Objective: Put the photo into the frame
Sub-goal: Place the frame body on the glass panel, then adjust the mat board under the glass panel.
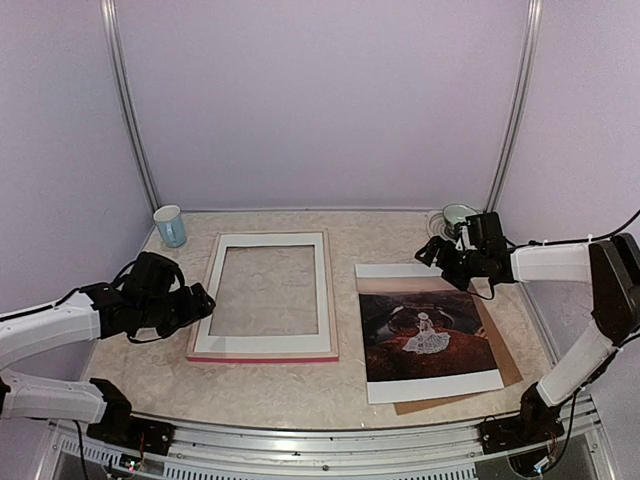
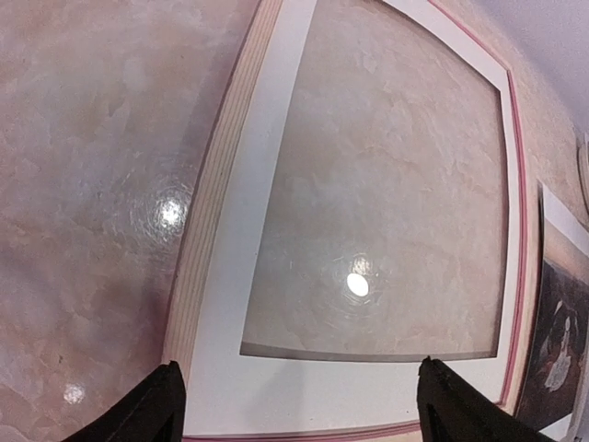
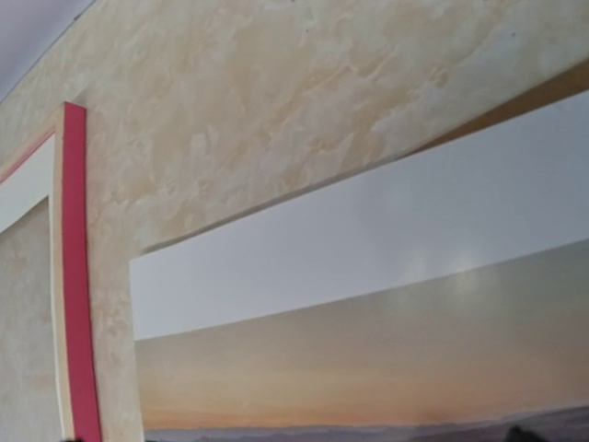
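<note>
The frame (image 1: pixel 262 358) lies flat at centre-left, with a pink edge along its near and right sides. A white mat (image 1: pixel 265 344) lies on it. The photo (image 1: pixel 430 335), a dark reddish print with a white border, lies to its right on a brown backing board (image 1: pixel 508 365). My left gripper (image 1: pixel 205 300) hovers at the frame's left rail. In the left wrist view the left gripper (image 2: pixel 299 410) stands wide open over the mat (image 2: pixel 276 184), holding nothing. My right gripper (image 1: pixel 430 250) hangs open over the photo's far edge (image 3: pixel 368 350); its fingertips just show at the bottom edge of the right wrist view.
A light blue cup (image 1: pixel 170 226) stands at the back left. A pale cup or bowl (image 1: pixel 455 214) sits at the back right, just behind the right wrist. Walls enclose the table on three sides.
</note>
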`<state>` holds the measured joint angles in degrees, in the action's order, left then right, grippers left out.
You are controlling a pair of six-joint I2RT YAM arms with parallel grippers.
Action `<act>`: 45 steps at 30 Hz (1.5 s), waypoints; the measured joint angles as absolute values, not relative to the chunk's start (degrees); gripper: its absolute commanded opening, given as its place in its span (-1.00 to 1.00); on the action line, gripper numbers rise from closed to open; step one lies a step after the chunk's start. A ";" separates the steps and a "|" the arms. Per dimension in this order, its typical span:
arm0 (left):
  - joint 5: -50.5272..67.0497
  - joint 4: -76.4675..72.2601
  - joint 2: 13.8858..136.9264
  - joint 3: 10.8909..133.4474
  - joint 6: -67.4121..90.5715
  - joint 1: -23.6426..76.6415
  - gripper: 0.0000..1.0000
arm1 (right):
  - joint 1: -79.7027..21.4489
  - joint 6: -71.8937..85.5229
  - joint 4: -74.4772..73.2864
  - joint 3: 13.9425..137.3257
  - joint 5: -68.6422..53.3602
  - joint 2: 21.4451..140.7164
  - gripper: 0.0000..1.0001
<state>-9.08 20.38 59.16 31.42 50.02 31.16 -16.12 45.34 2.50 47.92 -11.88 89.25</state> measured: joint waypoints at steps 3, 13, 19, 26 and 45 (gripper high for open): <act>-10.50 21.96 59.20 32.38 48.86 31.14 0.98 | -16.12 45.34 2.59 47.92 -11.88 89.49 0.98; -12.25 21.65 65.41 39.75 43.55 29.30 0.98 | -16.40 44.34 2.24 48.03 -10.98 90.02 0.98; -10.39 18.87 75.22 46.13 39.66 29.28 0.98 | -16.49 42.26 -0.64 48.18 -9.04 90.02 0.98; -6.00 16.05 81.12 50.68 37.71 30.81 0.98 | -16.49 38.94 -5.30 48.93 -6.74 90.08 0.98; 11.22 7.11 103.90 75.18 35.07 46.26 0.96 | -12.36 34.57 -10.33 45.23 -3.53 87.18 0.98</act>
<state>11.22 7.11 103.90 75.18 35.07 46.26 -12.36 34.57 -10.33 45.23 -3.53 87.18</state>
